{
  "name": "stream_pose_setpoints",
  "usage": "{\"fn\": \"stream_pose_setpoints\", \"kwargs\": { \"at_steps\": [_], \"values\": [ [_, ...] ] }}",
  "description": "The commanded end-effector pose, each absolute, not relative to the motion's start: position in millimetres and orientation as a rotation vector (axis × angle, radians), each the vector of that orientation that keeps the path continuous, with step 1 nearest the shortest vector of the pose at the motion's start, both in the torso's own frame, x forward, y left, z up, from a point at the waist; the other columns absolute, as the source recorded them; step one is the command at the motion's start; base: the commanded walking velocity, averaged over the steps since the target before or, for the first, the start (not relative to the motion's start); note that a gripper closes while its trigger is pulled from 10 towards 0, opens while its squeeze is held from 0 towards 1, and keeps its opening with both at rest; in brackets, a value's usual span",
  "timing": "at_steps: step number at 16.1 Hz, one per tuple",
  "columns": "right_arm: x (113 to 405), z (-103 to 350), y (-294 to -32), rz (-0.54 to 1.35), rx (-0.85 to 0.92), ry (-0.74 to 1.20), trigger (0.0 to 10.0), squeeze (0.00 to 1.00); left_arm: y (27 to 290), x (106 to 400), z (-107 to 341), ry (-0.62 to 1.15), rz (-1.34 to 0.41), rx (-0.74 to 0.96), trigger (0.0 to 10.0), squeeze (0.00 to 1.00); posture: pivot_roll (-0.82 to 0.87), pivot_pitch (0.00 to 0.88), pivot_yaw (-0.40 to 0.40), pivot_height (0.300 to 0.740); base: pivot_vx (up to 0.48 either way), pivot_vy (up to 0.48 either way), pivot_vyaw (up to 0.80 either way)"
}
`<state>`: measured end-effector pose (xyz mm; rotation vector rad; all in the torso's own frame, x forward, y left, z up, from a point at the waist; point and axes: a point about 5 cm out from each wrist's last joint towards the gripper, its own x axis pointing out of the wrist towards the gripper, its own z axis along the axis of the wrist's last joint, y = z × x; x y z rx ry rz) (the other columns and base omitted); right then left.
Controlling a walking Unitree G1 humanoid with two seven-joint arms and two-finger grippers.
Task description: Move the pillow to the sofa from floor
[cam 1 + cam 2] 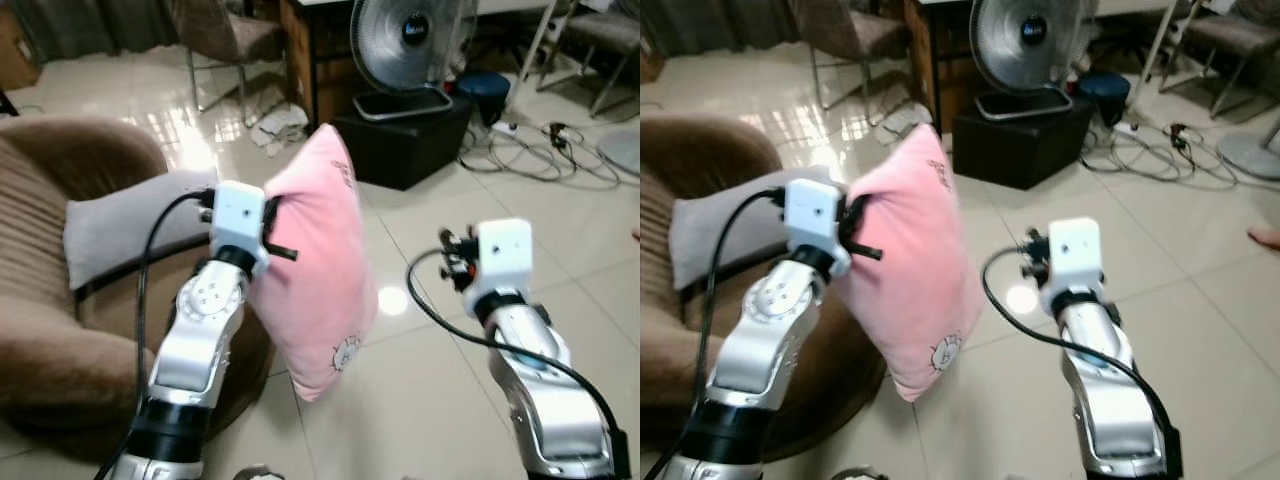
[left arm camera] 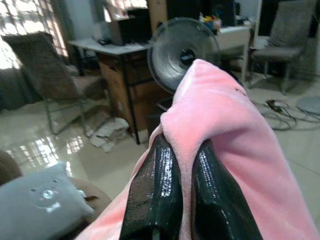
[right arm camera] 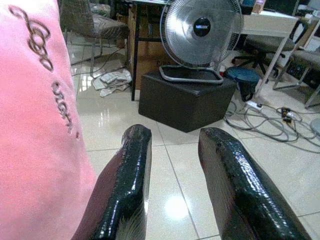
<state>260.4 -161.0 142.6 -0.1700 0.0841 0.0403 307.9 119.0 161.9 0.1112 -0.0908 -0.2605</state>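
A pink pillow (image 1: 322,262) hangs upright in the air above the floor, beside the brown sofa (image 1: 40,300). My left gripper (image 2: 184,165) is shut on the pillow's upper edge, with pink fabric pinched between its black fingers (image 2: 155,195). In the head views the left wrist (image 1: 238,222) sits at the pillow's left side. My right gripper (image 3: 172,150) stands open with nothing between its fingers, to the right of the pillow (image 3: 35,125) and apart from it. A grey pillow (image 1: 125,225) lies on the sofa seat.
A black box (image 1: 405,135) carrying a standing fan (image 1: 412,40) stands behind the pillow. Cables and a power strip (image 1: 520,145) lie on the tiled floor at the right. A chair (image 1: 225,40) and a wooden desk (image 1: 310,50) stand at the back.
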Motion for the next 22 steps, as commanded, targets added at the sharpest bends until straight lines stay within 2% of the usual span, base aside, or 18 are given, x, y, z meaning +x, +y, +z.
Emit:
{"fn": "stream_pose_setpoints", "kwargs": {
  "at_steps": [1,14,17,22],
  "values": [
    [262,144,-156,0.058,-0.177,0.080,10.0,0.00,122,311,177,-0.164,-0.251,0.130,10.0,0.00,-0.08,0.000,0.042,0.740,0.337,0.000,0.80],
    [259,139,-155,0.085,-0.196,0.096,10.0,0.00,119,313,174,-0.151,-0.260,0.142,10.0,0.00,-0.09,0.000,0.042,0.740,0.337,0.000,0.80],
    [259,137,-161,0.052,-0.165,0.107,10.0,0.00,105,314,163,-0.107,-0.368,0.155,10.0,0.00,-0.09,0.000,0.038,0.740,0.105,0.000,0.14],
    [258,136,-164,0.031,-0.168,0.110,10.0,0.00,92,328,157,-0.099,-0.419,0.190,10.0,0.00,-0.10,0.006,0.055,0.740,0.000,0.000,0.00]
  ]
}}
